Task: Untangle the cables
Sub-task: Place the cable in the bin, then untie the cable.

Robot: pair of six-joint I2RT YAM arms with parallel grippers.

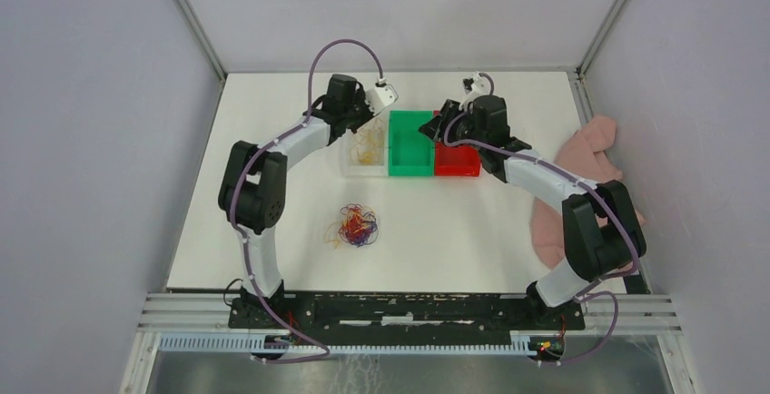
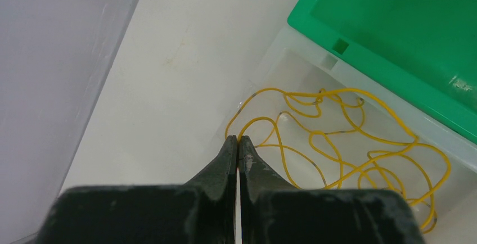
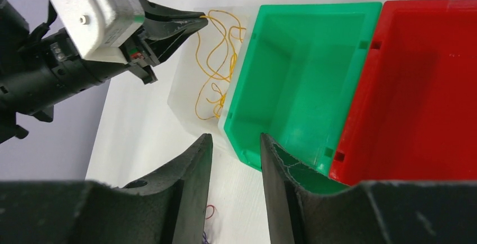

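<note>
Yellow cable (image 2: pixel 320 93) lies in loose loops on the floor of a clear plastic bin (image 1: pixel 347 169), the leftmost of three bins standing side by side at the far middle of the white table (image 1: pixel 272 258). The green bin (image 3: pixel 315 7) touches it on the right, and the red bin (image 3: pixel 365 103) touches the green one. Neither the green nor the red bin shows any cable in it.

The left gripper (image 2: pixel 238 140) hangs over the clear bin's left edge with its jaws pressed together, only a hairline between them. Yellow strands run right up to the tips, and I cannot tell whether one is pinched there.

The right gripper (image 3: pixel 235 137) hovers above the right side of the green bin, jaws parted by a clear gap and holding nothing.

Well apart from the bins, nearer the arm bases, a knotted bundle of red and dark blue-purple cables (image 1: pixel 356 226) rests on the table, with a few paler yellowish strands at its left side. A pink cloth (image 1: pixel 590 149) lies crumpled at the table's right edge.
</note>
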